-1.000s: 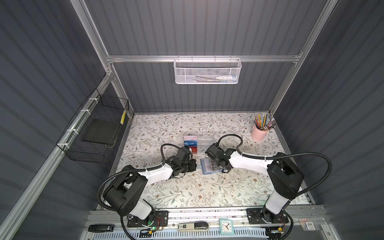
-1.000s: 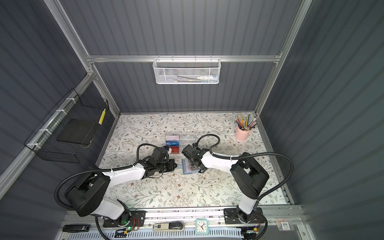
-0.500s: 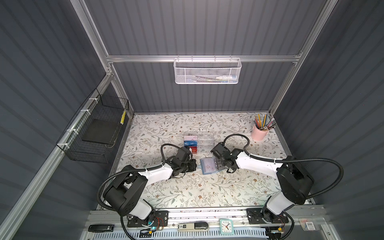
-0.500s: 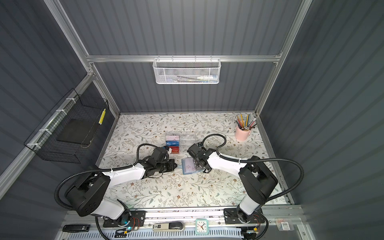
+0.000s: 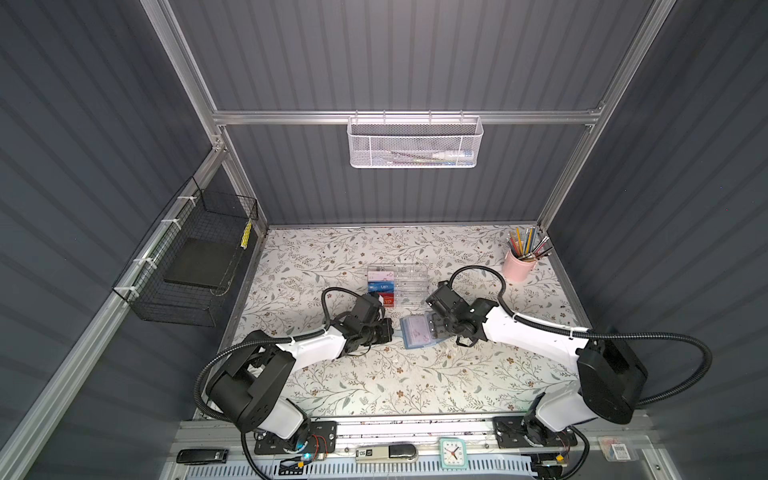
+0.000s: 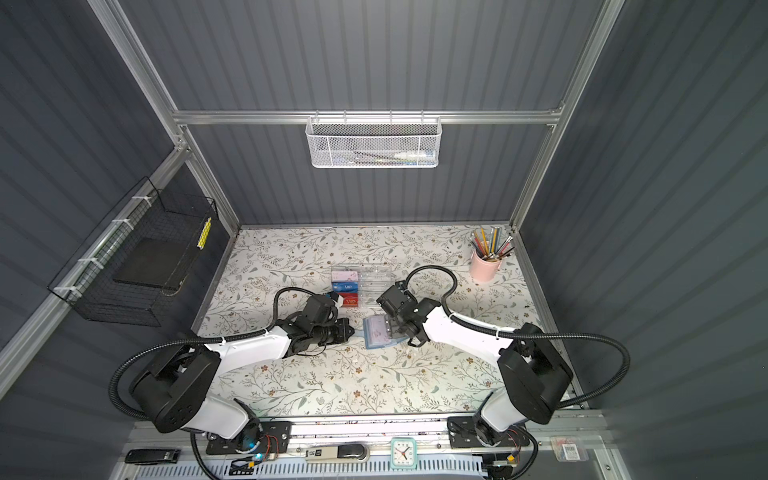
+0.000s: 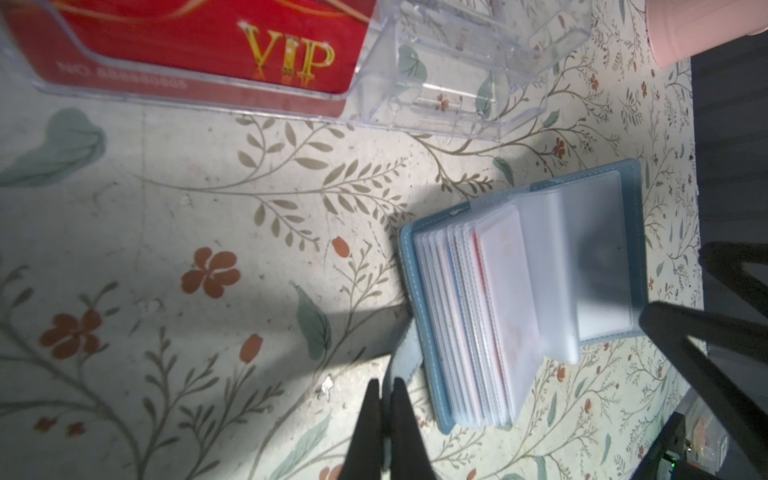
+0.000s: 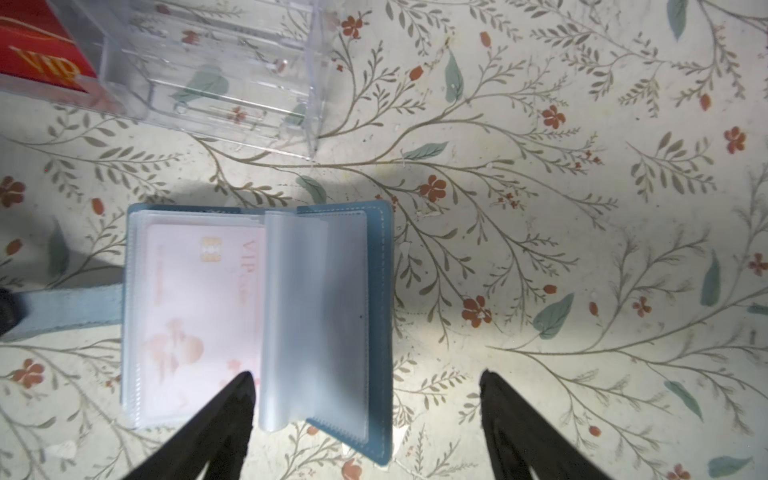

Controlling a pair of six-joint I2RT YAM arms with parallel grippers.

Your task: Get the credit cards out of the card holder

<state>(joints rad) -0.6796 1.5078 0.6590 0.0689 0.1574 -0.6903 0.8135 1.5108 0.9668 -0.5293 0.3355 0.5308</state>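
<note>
Two top views first: saw the whole floral table [image 5: 332, 266], with the left arm [image 5: 311, 351] and right arm [image 5: 536, 334] reaching in low toward its middle and a pink pencil cup [image 5: 517, 266] at the far right corner. Found the clear acrylic box [image 5: 409, 286] beyond the wrists, and only from above could read its whole left column: a pale pink card [image 5: 380, 275] at the back, one blue credit card [image 5: 380, 286] in the middle slot, the red VIP card [image 5: 387, 299] in front. Located the card holder [image 5: 417, 332] lying open on the table just in front of the box. Made out its contents best from the right wrist: a pink-white VIP card [image 8: 195, 299] face-up under the top sleeve, a few clear sleeves [image 8: 299, 316] standing up at the spine. Got a thin blue edge among the stacked sleeves from the left wrist; could not tell whether a card. Found the left gripper [image 7: 385, 384] clamped tight on the holder's pale blue strap [image 8: 70, 309]. Found the right gripper [image 8: 365, 374] spread wide, gripping nothing, poised over the holder's right side, one fingertip [image 8: 241, 395] above the pink-white card; contact unclear. Against a second before: noted the right arm's elbow swung out rightward, its gripper remaining above the holder; left arm, holder and box unmoved.
</note>
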